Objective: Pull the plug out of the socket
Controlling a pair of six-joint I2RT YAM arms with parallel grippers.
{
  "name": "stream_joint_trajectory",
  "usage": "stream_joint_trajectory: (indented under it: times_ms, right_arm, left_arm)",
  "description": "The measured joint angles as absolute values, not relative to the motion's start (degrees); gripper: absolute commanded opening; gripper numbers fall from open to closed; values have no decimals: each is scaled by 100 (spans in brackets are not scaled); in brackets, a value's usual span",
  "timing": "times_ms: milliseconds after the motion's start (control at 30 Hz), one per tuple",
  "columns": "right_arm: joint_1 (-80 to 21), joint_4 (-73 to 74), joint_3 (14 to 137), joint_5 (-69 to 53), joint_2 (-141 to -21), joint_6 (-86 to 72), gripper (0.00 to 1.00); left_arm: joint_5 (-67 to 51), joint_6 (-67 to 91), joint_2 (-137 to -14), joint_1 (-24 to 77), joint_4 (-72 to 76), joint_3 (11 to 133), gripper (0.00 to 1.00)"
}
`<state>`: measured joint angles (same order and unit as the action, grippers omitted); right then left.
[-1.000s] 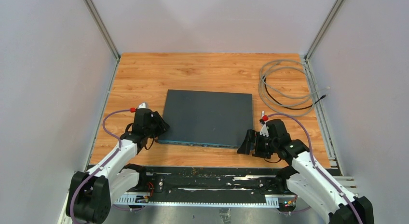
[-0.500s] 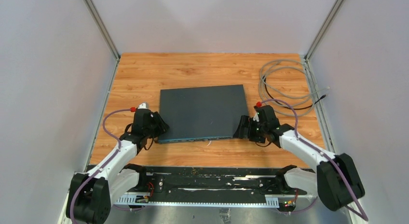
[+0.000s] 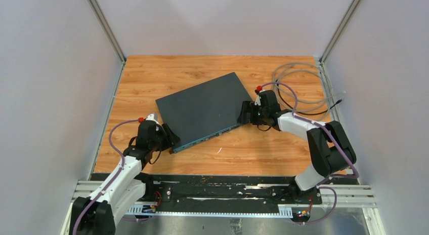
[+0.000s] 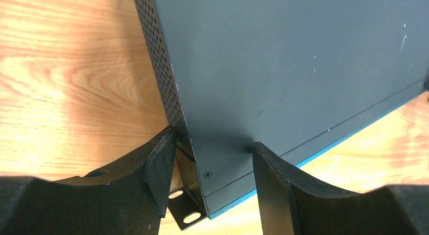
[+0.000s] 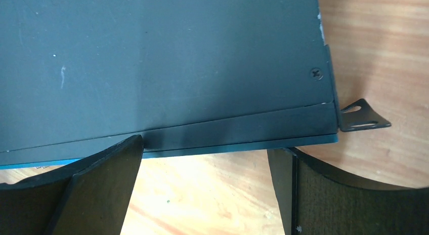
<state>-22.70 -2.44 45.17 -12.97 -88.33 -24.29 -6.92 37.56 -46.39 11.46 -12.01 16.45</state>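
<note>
Top external: dark switch box (image 3: pixel 202 109) lies skewed on wood surface (image 3: pixel 146 78), teal front w/ socket row (image 3: pixel 211 136) facing near-right. L gripper (image 3: pixel 169 137) at box's near-left corner, R gripper (image 3: pixel 246 113) at its right corner. Grey cable coil (image 3: pixel 296 90) far right, apart from box; loose end (image 3: pixel 340 99) by right wall, too small to tell detail. L wrist: fingers (image 4: pixel 162 169) apart, astride corner by mounting ear (image 4: pixel 184 214). R wrist: fingers (image 5: pixel 109 169) wide apart, box's front edge just beyond tips, nothing clamped.

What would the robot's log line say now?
left gripper: open, at switch box corner | right gripper: open, front edge | cable: coiled far right
</note>
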Motion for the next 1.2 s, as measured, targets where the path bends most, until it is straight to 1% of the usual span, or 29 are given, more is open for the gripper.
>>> stream_joint_trajectory:
  times_ms: [167,267,333,433,533,667,833,967,1200]
  right_arm:
    - [-2263,-395,4491,-1243,-8729,-2268,100]
    - [-2279,-423,4222,-1090,-8156,-2112,100]
    - [-2368,-403,4021,-893,-7677,-1986,97]
    - [-2902,-397,3719,-576,-7076,-1811,94]
    - [-3610,-458,3505,-298,-6899,-1743,93]
    - [-4355,-486,3430,93,-7017,-1739,89]
    - [-5081,-609,3548,849,-7509,-1813,83]
    - [-5369,-781,3732,1232,-7940,-1925,77]
    - [-5533,-1168,4029,1590,-8560,-2091,70]
  left_arm:
    - [-794,3962,-4560,1160,-1339,1625,55]
    - [-764,4097,-4504,1179,-1470,1645,55]
    - [-720,4193,-4458,1186,-1570,1658,55]
    - [-648,4324,-4416,1192,-1678,1673,55]
    - [-596,4425,-4410,1210,-1697,1675,54]
    - [-532,4504,-4475,1212,-1723,1706,53]
    - [-489,4600,-4611,1214,-1702,1761,50]
    - [-458,4698,-4668,1212,-1675,1772,49]
    - [-408,4803,-4683,1214,-1656,1772,49]
